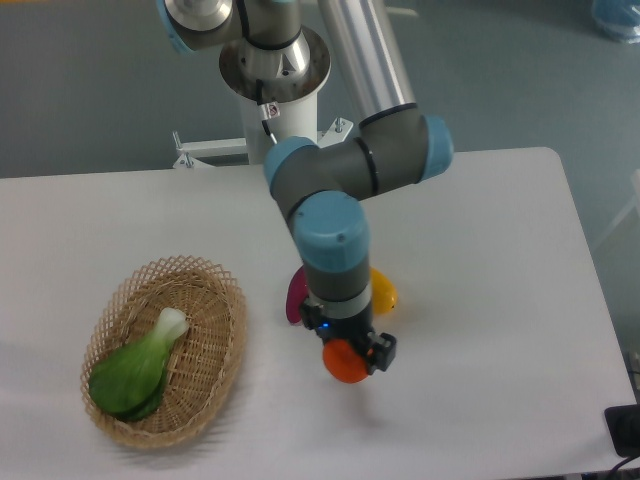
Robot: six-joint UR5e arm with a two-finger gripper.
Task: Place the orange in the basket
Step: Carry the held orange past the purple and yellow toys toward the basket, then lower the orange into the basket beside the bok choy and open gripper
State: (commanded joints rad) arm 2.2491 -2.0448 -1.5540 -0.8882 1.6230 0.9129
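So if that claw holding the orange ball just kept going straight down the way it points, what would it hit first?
Probably bare white table. The gripper points straight down, its small round orange lowest, and nothing seems to lie beneath it, though height is unclear.

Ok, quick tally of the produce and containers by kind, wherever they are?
Orange, held in the end effector: 1
Yellow mango-shaped fruit: 1
Purple vegetable: 1
Green leafy vegetable, in the basket: 1
Basket: 1
Total: 5

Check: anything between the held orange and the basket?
Nothing. In the camera view the table is bare between the orange, held in the gripper, and the basket. The purple vegetable sits farther back.
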